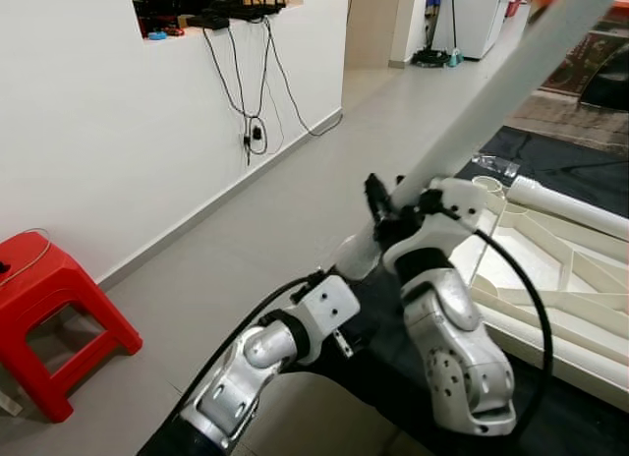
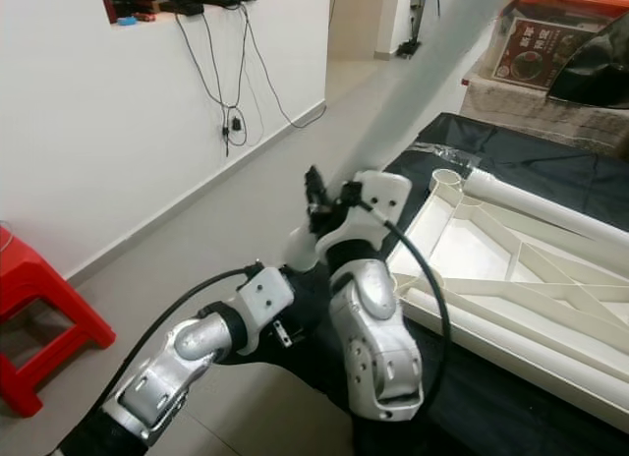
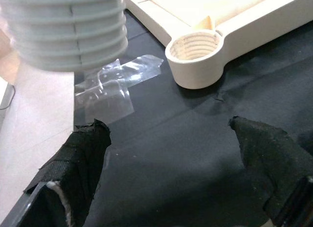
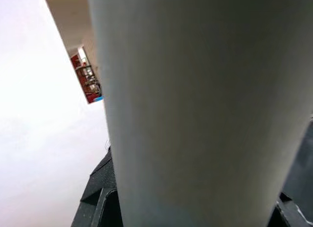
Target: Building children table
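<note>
**Leg held slanted beside the upturned tabletop**

The tabletop (image 2: 511, 279) lies upside down on a black mat (image 2: 550, 171), its ribbed underside up; one white leg (image 2: 550, 205) lies along its far edge. At the far left corner is one round threaded socket (image 3: 194, 56), with nothing in it.

The right gripper (image 1: 398, 215) is clamped around a second white leg (image 1: 491, 107), which slants up and away over the mat. The right wrist view has this leg's smooth side close up, partly hiding that gripper's fingers.

The left wrist view gives what the head views do not: the leg's ribbed end (image 3: 68, 29) hanging near the socket, apart from it, and a piece of clear plastic (image 3: 110, 87) on the mat. The left gripper (image 3: 171, 148) stands spread, its two black pads well apart, apparently holding nothing.

One red stool (image 1: 49, 313) stands by the wall.
</note>
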Controlling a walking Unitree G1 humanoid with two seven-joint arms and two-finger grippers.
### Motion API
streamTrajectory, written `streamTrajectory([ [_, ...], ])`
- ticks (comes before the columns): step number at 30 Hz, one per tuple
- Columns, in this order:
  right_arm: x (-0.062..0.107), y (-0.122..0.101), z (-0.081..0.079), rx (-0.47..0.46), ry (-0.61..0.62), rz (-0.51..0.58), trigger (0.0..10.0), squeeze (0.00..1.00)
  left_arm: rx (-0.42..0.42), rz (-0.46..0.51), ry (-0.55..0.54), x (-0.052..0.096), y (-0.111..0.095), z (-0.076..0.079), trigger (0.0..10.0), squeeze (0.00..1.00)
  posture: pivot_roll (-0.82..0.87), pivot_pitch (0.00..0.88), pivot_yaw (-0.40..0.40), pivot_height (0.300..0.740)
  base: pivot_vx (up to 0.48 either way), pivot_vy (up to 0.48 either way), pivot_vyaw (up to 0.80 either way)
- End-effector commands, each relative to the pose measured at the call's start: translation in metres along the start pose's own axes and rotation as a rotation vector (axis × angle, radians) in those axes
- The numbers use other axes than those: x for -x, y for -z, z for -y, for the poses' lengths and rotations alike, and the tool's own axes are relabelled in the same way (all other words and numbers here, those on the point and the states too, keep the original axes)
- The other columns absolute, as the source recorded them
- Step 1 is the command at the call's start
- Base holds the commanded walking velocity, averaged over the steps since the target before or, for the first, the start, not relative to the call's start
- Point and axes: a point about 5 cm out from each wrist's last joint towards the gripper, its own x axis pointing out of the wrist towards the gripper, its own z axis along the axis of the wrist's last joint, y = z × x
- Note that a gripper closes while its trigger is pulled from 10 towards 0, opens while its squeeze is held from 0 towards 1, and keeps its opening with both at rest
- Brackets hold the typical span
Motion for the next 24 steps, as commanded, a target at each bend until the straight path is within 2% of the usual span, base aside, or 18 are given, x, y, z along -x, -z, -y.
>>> streamTrajectory([
  [1, -0.002, -0.002, 0.000, 0.011, 0.005, 0.017, 10.0, 0.00, -0.003, 0.022, 0.018, 0.001, -0.005, 0.003, 10.0, 0.00, 0.14, 0.000, -0.017, 0.740, 0.000, 0.000, 0.00],
  [5, 0.000, 0.001, -0.001, 0.004, -0.009, -0.002, 10.0, 0.00, -0.011, 0.035, 0.008, 0.001, -0.008, 0.004, 10.0, 0.00, 0.14, 0.000, -0.018, 0.740, 0.000, 0.000, 0.00],
  [14, 0.012, 0.012, -0.008, -0.001, -0.121, -0.069, 10.0, 0.00, -0.049, 0.042, -0.087, -0.003, -0.011, -0.014, 10.0, 0.00, 0.13, 0.000, -0.018, 0.740, 0.000, 0.000, 0.00],
  [24, 0.014, 0.013, -0.005, 0.015, -0.124, -0.071, 10.0, 0.00, -0.055, 0.039, -0.091, 0.000, -0.011, -0.014, 10.0, 0.00, 0.13, 0.000, -0.016, 0.740, 0.000, 0.000, 0.00],
])
